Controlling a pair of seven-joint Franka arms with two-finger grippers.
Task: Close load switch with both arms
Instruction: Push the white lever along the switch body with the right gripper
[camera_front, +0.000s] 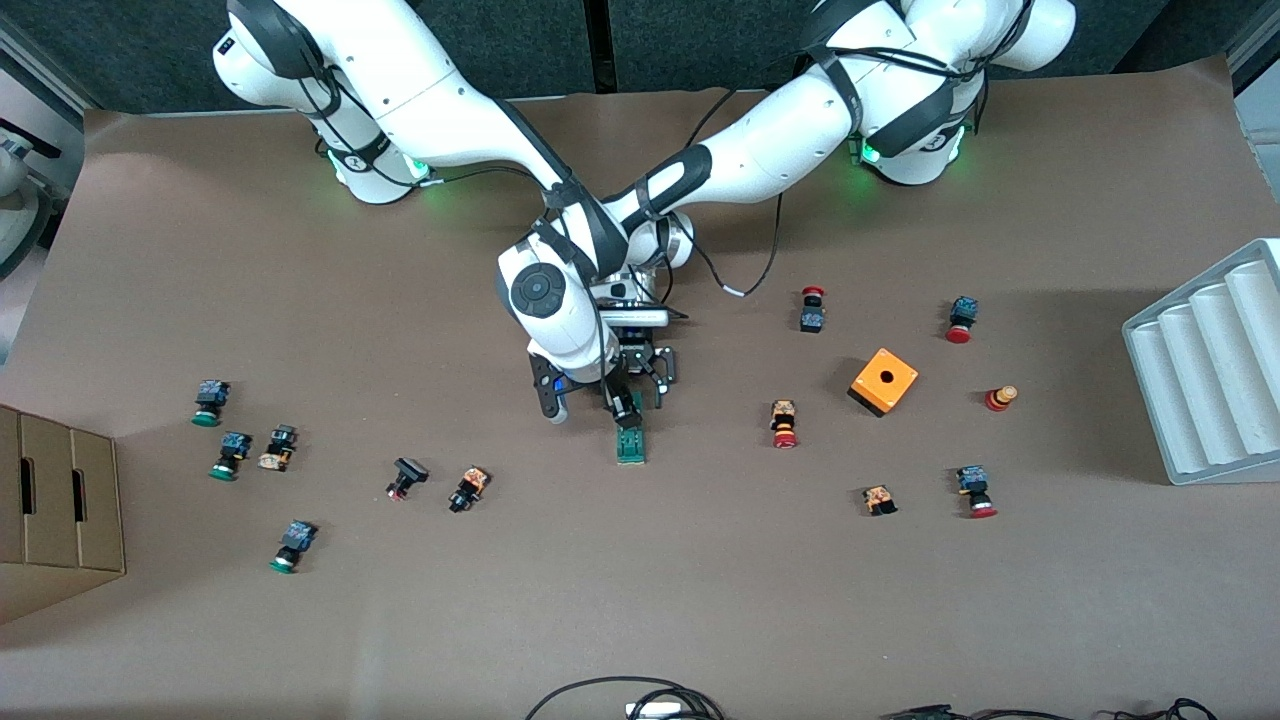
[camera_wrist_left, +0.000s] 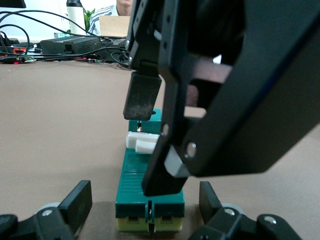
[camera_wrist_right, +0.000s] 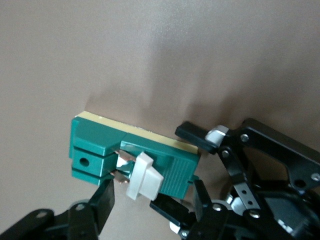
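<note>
The load switch (camera_front: 630, 443) is a narrow green block lying flat mid-table, with a yellowish underside and a white lever (camera_wrist_right: 142, 175) standing up from its top. My left gripper (camera_front: 640, 390) sits low at the switch's end nearest the robots. It is open, and its fingers (camera_wrist_left: 80, 200) flank that end (camera_wrist_left: 150, 200) with a gap on each side. My right gripper (camera_front: 618, 408) reaches in from the right arm's end of the table. It is open, with its fingers (camera_wrist_right: 100, 200) spaced along the switch's length and the lever between them. The right gripper (camera_wrist_left: 152, 140) also shows in the left wrist view, over the switch.
An orange cube with a hole (camera_front: 883, 380) and several red-capped push buttons (camera_front: 784, 424) lie toward the left arm's end. Several green-capped buttons (camera_front: 232, 455) lie toward the right arm's end. A white ridged tray (camera_front: 1210, 370) and a cardboard box (camera_front: 55, 510) stand at the table's ends.
</note>
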